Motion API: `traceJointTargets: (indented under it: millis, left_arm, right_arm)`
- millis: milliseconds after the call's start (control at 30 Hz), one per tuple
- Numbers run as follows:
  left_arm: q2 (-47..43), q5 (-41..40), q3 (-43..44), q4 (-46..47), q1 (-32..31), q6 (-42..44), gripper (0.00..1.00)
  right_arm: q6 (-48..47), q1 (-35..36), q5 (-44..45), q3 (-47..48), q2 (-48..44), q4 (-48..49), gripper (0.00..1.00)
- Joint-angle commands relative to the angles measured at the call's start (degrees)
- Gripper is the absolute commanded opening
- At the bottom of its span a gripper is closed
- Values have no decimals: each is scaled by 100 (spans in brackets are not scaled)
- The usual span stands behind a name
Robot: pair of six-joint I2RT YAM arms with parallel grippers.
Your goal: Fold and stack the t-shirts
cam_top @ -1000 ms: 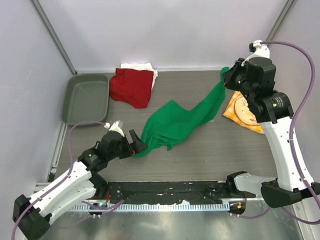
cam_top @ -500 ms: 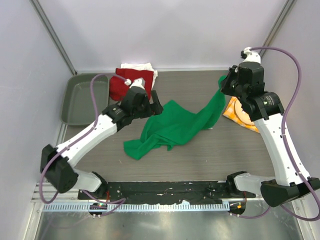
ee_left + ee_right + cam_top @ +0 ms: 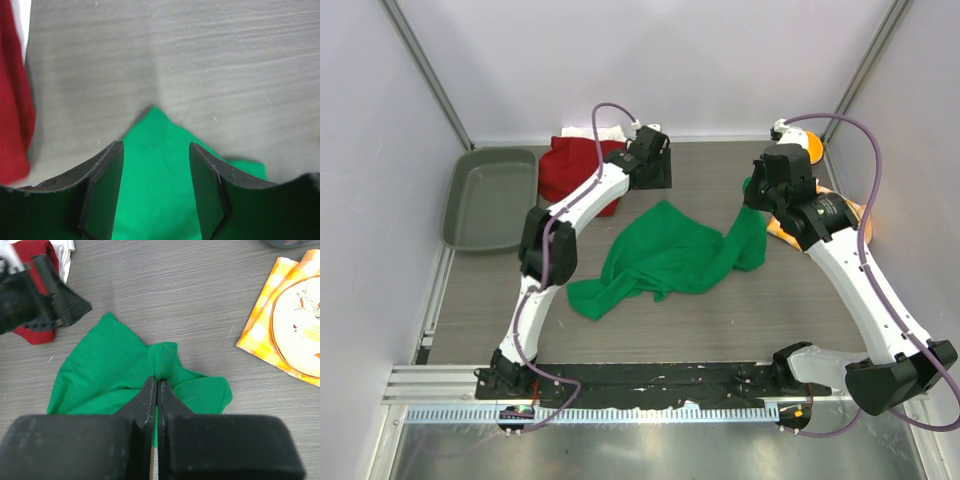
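A bright green t-shirt (image 3: 660, 255) lies crumpled across the middle of the table. My right gripper (image 3: 750, 192) is shut on a bunched fold of it (image 3: 164, 360) and holds its right end lifted, with the tips (image 3: 156, 381) pressed together. My left gripper (image 3: 655, 182) reaches to the shirt's far corner (image 3: 155, 150), jaws open, both fingers in the air above the green cloth. The dark red t-shirt (image 3: 575, 175) lies at the back left, to the left of my left gripper (image 3: 155, 146). A white t-shirt (image 3: 582, 131) pokes out from behind the red one.
A grey tray (image 3: 490, 195) stands at the far left. An orange-yellow checked napkin (image 3: 260, 325) with a plate (image 3: 297, 335) lies at the right, partly under my right arm. Walls enclose the table on three sides.
My left arm swung from the front left to the green shirt's far corner, and its jaws have narrowed. My right gripper came down, so the shirt slackened onto the table.
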Motion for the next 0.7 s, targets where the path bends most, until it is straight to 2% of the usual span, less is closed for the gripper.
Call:
traceJointTargets:
  millis: [0,133,233,467,667]
  left_arm:
    - [1099,13,1400,-847,108,646,56]
    - [1847,65,2191,-980,169,867,55]
    - [2068,83,2228,-998,213,964,56]
    - [1928,364,1580,-621,257,1035,56]
    - [1392,681,998,-111,257,1017,57]
  right_arm:
    - [45,54,160,-31,-165,442,1]
    - [19,71,125,-110,-138,530,1]
    - [-7,72,107,-146,-112,556,1]
    - [-16,72,98,-172,-7,626,1]
    - [-25,72,142,-198,-68,609,1]
